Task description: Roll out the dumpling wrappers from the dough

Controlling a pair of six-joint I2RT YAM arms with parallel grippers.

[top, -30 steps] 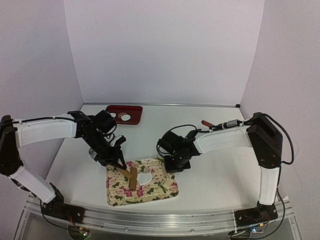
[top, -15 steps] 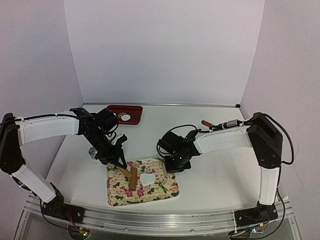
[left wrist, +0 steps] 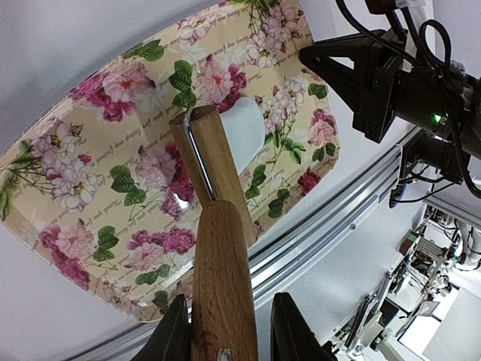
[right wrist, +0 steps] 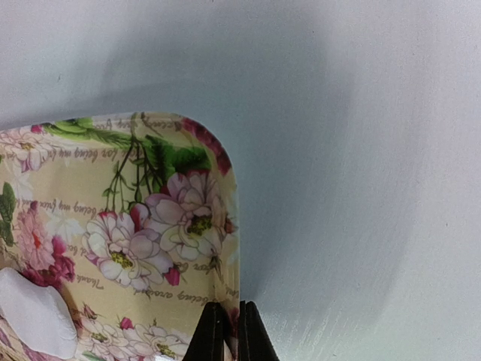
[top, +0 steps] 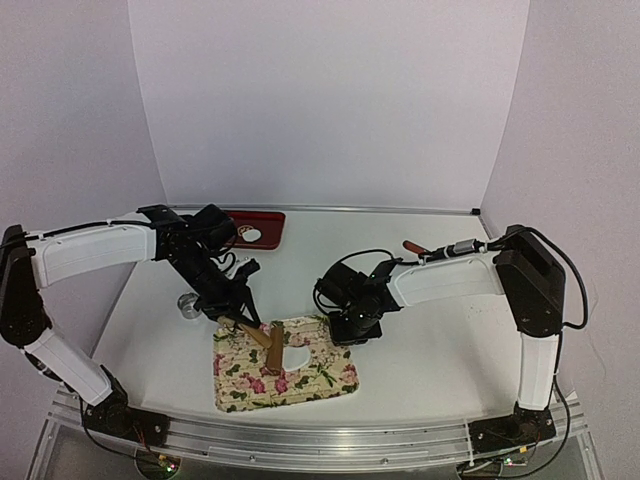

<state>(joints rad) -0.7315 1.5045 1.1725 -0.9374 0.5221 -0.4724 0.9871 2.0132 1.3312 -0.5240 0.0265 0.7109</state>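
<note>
On the flowery tray, lumpy dough waits under the rolling pin clamped in the left gripper; the right gripper pinches the rim; maybe one wrapper is done.

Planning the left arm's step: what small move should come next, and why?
Probably roll the rolling pin forward over the dough: the left pincer grips its handle, its head sits at the dough's edge, and the right pincer pinches the floral tray rim.

A robotics lab is indicated: the white counter is enclosed by plain panels, an aluminium rail is mounted along its edge, and cluttered equipment benches are seen beyond.
</note>
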